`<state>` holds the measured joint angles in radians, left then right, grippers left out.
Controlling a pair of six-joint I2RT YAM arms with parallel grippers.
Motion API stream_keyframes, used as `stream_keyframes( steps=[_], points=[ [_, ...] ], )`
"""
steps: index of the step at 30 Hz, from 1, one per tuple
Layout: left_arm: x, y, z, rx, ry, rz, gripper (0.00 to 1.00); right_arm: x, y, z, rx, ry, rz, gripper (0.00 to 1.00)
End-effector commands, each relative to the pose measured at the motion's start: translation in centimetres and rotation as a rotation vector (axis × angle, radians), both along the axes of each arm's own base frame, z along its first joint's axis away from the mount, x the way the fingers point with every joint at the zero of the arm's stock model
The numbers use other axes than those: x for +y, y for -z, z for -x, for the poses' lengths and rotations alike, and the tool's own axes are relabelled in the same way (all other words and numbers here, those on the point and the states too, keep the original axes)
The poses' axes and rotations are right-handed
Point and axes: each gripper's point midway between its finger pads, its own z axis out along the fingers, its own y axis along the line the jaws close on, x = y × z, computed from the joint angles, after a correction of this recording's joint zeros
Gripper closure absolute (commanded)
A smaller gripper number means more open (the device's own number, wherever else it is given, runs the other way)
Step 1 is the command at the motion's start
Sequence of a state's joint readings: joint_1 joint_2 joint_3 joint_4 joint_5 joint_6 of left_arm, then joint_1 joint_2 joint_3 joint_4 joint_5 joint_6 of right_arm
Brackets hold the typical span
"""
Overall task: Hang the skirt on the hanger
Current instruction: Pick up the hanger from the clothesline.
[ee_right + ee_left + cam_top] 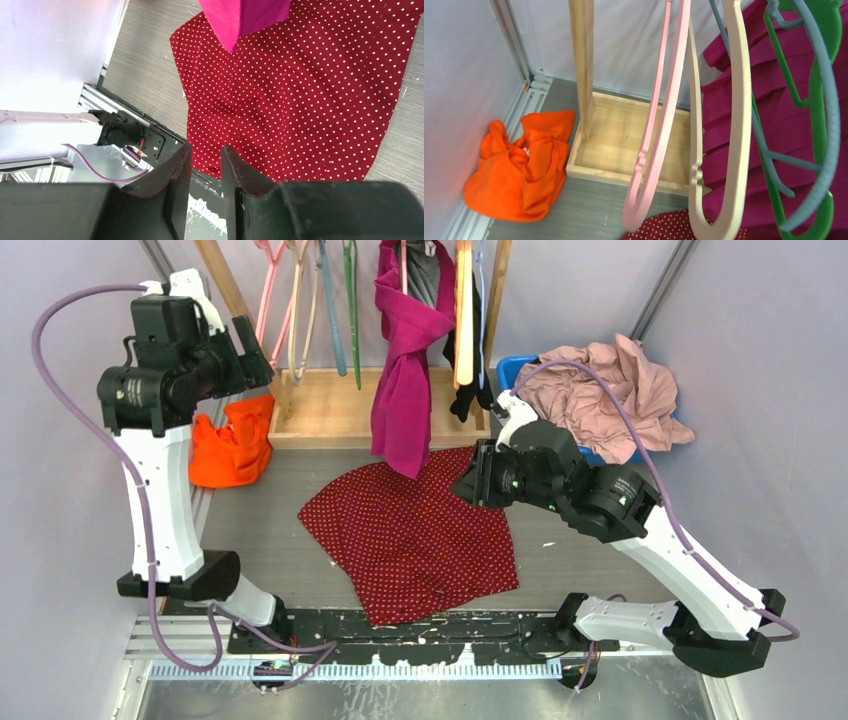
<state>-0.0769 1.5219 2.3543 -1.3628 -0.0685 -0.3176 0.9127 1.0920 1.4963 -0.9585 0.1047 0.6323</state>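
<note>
**Reaching for the hanger.** The left gripper (252,352), jaws apart and empty, faces the hanger (659,125), which hangs at the left end of the wooden rack (330,405). It should close on 1 slim arm only, clear of the tan hanger (736,125). The skirt (415,540) lies spread on the tabletop (290,490) just before the rack. The right gripper (206,150), jaws narrowly apart, holds nothing.

Narrowly parted, empty fingers (176,185) hover over the dotted red skirt (300,100).
</note>
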Motion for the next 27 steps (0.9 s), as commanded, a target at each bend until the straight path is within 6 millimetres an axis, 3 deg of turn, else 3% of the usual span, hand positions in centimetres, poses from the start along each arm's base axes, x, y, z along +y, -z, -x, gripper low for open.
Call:
stream_keyframes(
  steps=[1,7,19,23,27],
  points=[
    [-1.1,-1.2,-3.3,-0.078,0.093,0.015,0.23,-0.5,-1.2,0.0,-0.048,0.021,-0.047,0.66],
    [-2.0,-1.7,-5.3,-0.138,0.135,0.035,0.24,-1.5,0.5,0.3,-0.037,0.035,-0.018,0.66],
    [-1.3,-1.1,-8.5,-0.142,0.097,-0.001,0.27,-1.8,2.6,0.7,-0.009,0.035,0.003,0.66],
    [-0.8,-1.4,-9.0,-0.159,0.079,-0.022,0.34,-1.8,3.1,0.8,-0.002,0.035,0.009,0.66],
    [-0.4,-1.8,-9.3,-0.181,0.063,-0.040,0.56,-1.8,3.5,0.8,0.003,0.032,0.015,0.66]
  ],
)
